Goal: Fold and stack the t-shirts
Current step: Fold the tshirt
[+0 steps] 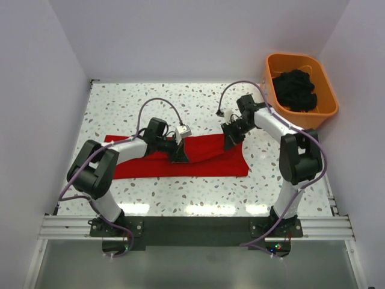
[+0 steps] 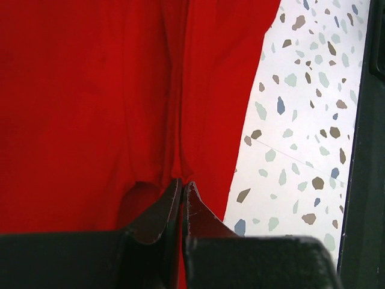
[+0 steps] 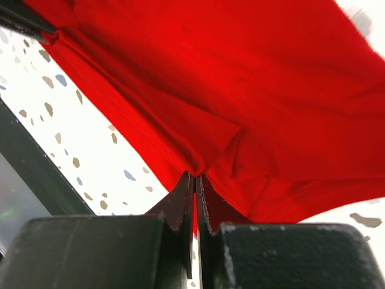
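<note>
A bright red t-shirt (image 1: 198, 158) lies folded lengthwise as a long band across the middle of the speckled table (image 1: 180, 102). My left gripper (image 1: 178, 155) is shut on a pinch of the shirt near its middle; the left wrist view shows the cloth (image 2: 90, 90) bunched at the closed tips (image 2: 182, 183). My right gripper (image 1: 230, 143) is shut on the shirt's upper right edge and lifts it slightly; the right wrist view shows the red cloth (image 3: 240, 78) draped from the closed tips (image 3: 195, 176).
An orange plastic tub (image 1: 325, 108) holding dark cloth (image 1: 295, 89) stands at the back right corner. White walls enclose the table on three sides. A metal rail (image 1: 192, 226) runs along the near edge by the arm bases.
</note>
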